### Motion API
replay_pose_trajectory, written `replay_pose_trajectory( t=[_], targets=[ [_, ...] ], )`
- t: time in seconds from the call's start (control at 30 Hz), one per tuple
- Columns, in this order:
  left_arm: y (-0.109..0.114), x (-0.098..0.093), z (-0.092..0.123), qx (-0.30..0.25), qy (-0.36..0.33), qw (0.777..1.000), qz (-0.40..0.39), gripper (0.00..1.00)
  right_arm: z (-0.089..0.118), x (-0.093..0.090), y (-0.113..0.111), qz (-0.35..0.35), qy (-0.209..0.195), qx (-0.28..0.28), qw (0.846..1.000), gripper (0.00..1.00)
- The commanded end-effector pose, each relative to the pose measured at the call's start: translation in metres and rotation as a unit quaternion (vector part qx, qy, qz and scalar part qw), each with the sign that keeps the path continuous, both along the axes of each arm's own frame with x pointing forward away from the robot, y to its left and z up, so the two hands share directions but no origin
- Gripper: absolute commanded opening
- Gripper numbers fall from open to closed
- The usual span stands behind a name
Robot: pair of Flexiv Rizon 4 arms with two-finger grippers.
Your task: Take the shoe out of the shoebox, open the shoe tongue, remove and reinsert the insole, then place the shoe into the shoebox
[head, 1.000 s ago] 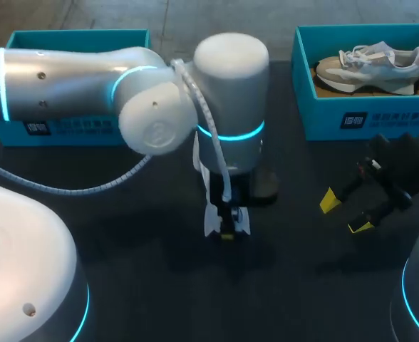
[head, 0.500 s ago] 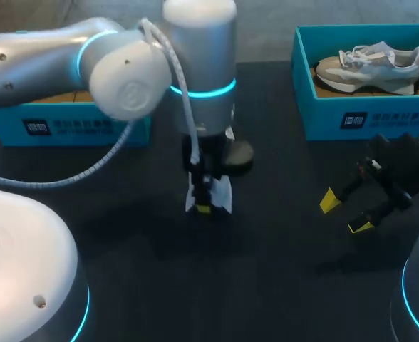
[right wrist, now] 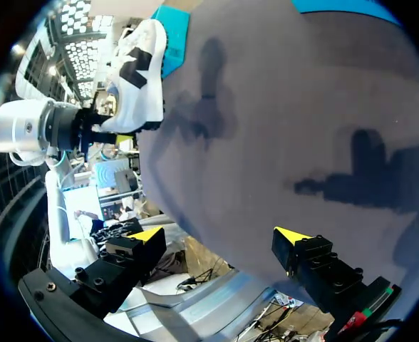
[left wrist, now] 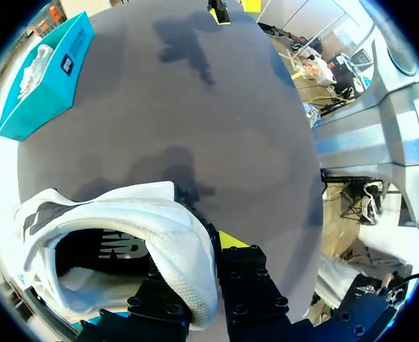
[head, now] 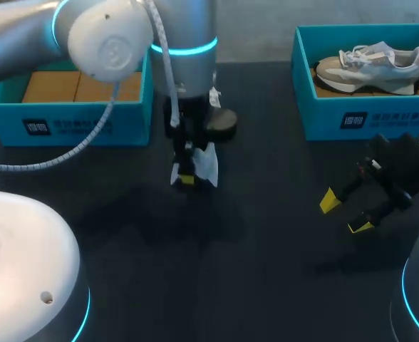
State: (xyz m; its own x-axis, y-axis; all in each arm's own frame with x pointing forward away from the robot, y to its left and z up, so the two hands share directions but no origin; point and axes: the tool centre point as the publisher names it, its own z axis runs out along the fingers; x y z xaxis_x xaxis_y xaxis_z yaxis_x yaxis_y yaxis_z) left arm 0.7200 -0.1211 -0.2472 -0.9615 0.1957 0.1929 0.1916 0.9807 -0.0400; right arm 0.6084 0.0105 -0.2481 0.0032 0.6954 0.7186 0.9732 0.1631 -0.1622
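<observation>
White mesh shoe [left wrist: 168,226], black lining, clamped in left tool [head: 187,179].

No text can be read with certainty. The front wall of the left shoebox [head: 135,125] carries a printed label [head: 70,127], a dark square emblem and a row of small characters, too small to read. The right shoebox [head: 320,121] carries a matching label [head: 384,119]. White print [left wrist: 117,246] inside the shoe [left wrist: 181,242] is partly hidden

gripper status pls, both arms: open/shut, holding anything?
Left gripper: shut on the white shoe, fingers pinching its collar.
Right gripper: open, holding nothing.
</observation>
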Motion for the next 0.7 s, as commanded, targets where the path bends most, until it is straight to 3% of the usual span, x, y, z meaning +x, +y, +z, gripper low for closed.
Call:
replay_pose_trajectory(
  t=[0.03, 0.3, 0.7],
  targets=[
    [0.008, 0.011, 0.02, 0.0, 0.003, 1.0, -0.004, 0.0, 0.0, -0.001, 0.0, -0.001, 0.0, -0.001, 1.0, 1.0],
    [0.014, 0.034, 0.049, -0.007, 0.022, 1.0, -0.013, 0.0, 0.0, -0.001, 0.0, -0.001, 0.0, -0.001, 1.0, 1.0],
    [0.014, 0.045, 0.091, -0.008, 0.018, 1.0, -0.011, 0.0, 0.0, -0.001, 0.0, -0.001, 0.0, -0.001, 1.0, 1.0]
  ],
)
